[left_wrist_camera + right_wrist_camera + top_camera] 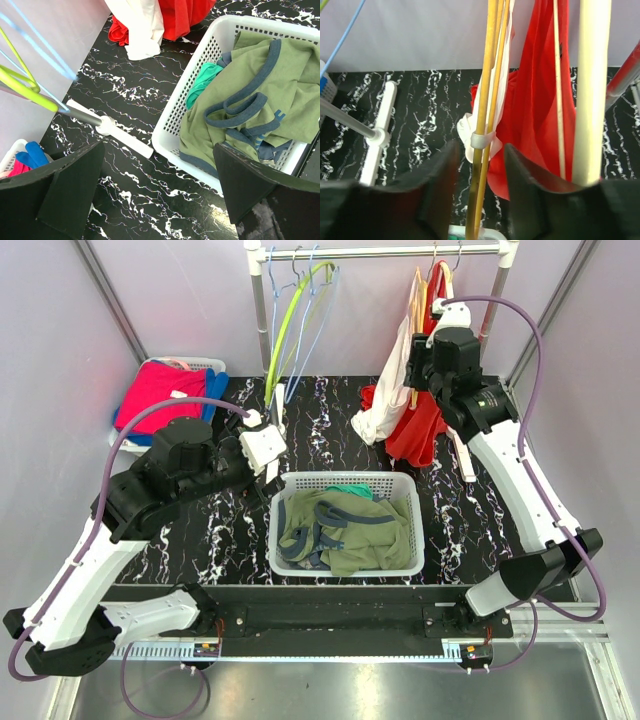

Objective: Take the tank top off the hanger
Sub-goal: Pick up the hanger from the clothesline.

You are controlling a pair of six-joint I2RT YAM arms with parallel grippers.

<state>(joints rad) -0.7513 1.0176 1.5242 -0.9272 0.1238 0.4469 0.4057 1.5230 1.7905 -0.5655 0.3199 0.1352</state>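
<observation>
A white tank top (385, 390) hangs from a yellow hanger (415, 295) on the rack at the back right, with a red garment (420, 425) beside it. My right gripper (415, 368) is up at that hanger. In the right wrist view its fingers (440, 180) stand open on either side of the yellow hanger (487, 75), a white strap (482, 140) looped round the hanger between them. My left gripper (270, 478) is open and empty, high over the table left of the basket. It also shows in the left wrist view (158, 145).
A white basket (345, 478) holding a green top (350, 530) sits mid-table. Empty green and blue hangers (290, 320) hang at the rail's left end. A second basket (208, 364) with red and blue clothes stands far left. The rack's white foot (125, 137) lies on the table.
</observation>
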